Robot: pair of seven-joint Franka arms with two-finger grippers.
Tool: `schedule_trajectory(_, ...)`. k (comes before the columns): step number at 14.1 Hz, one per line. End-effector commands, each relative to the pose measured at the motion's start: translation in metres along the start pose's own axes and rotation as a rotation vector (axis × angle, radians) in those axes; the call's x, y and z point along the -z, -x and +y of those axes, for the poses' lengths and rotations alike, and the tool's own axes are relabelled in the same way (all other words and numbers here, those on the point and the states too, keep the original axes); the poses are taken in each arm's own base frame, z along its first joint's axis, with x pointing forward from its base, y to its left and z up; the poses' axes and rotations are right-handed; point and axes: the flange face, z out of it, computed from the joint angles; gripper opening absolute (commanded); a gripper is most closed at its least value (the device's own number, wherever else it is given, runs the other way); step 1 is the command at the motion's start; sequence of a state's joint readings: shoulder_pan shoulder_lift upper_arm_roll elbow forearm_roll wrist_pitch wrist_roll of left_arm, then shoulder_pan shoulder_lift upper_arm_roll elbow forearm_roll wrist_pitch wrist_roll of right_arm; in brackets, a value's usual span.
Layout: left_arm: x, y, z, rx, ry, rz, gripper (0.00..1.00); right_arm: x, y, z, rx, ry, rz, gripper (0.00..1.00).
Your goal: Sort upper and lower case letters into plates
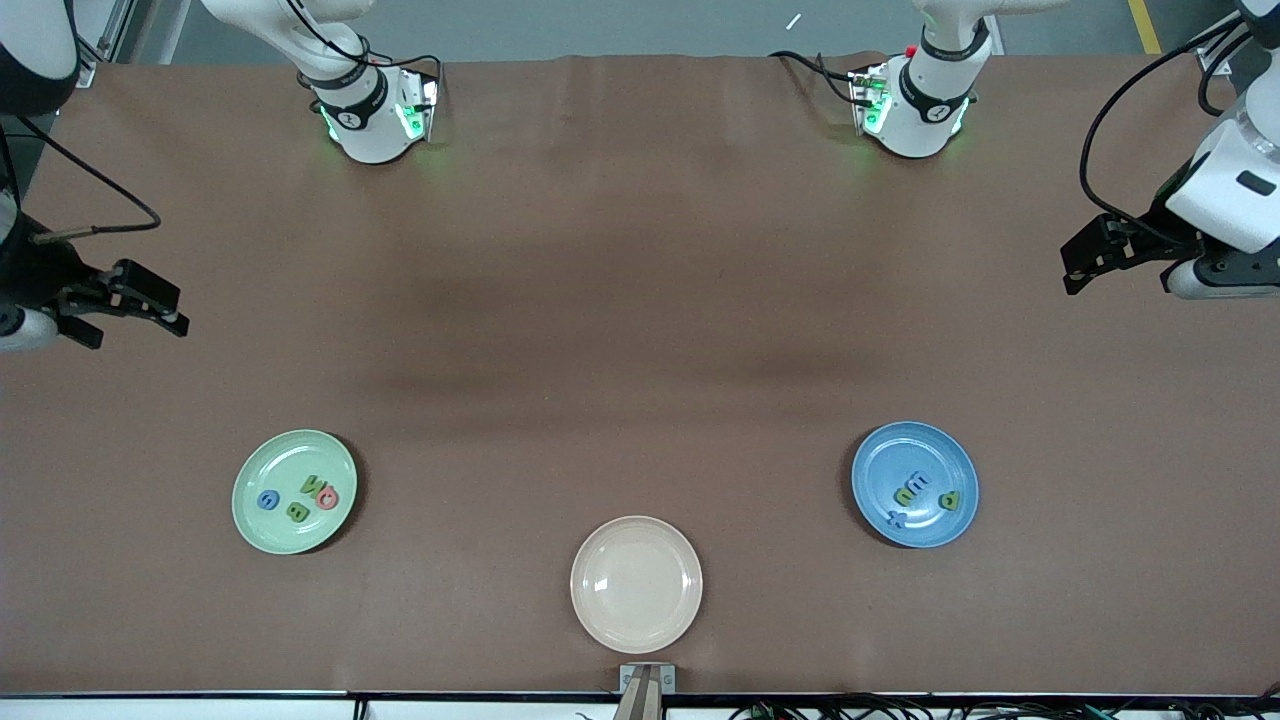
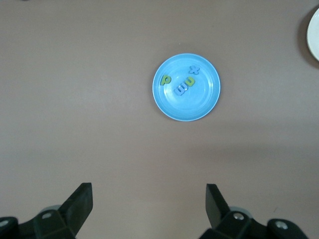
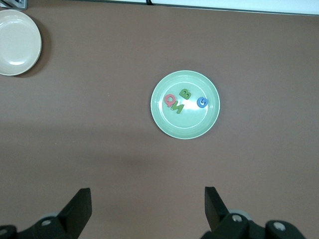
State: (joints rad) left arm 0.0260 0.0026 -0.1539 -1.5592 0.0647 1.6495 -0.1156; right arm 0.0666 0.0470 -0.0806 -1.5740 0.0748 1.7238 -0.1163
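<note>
- Front view: letters (image 1: 300, 492) on green plate (image 1: 262, 470); more letters (image 1: 915, 492) on blue plate (image 1: 893, 450); none on cream plate (image 1: 636, 584) between.
- Left gripper (image 1: 1085, 262), spread, empty, above table toward the bases from blue plate.
- Right gripper (image 1: 140, 310), spread, empty, likewise from green plate.

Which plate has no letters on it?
The cream plate, nearest the front camera, between the other two. The pale green plate and the blue plate both hold letters.

A round glossy blue plate (image 2: 186, 107) is seen on the brown table (image 2: 89, 99). Four small flat letters are held in it: a green one (image 2: 165, 79), a blue one (image 2: 180, 89), another green one (image 2: 190, 81) and a blue x (image 2: 194, 70). The left gripper (image 2: 148, 204) is held wide open above the table.
</note>
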Motion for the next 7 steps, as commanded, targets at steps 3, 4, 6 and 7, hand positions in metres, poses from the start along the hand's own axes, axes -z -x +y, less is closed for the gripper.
schedule_trajectory(3,0.010,0.001,-0.001,-0.003,0.007,0.011,1.00,0.024,0.023,-0.004,-0.043,0.016,0.015,1.00)
schedule_trajectory(4,0.010,0.001,-0.001,-0.003,0.008,0.011,1.00,0.027,0.026,-0.005,-0.042,0.016,0.015,1.00)
schedule_trajectory(6,0.010,0.001,-0.001,-0.001,0.013,0.011,1.00,0.033,0.029,-0.004,-0.046,0.021,0.019,1.00)
schedule_trajectory(7,0.010,0.001,-0.001,-0.001,0.013,0.011,1.00,0.036,0.031,-0.003,-0.049,0.021,0.021,1.00)
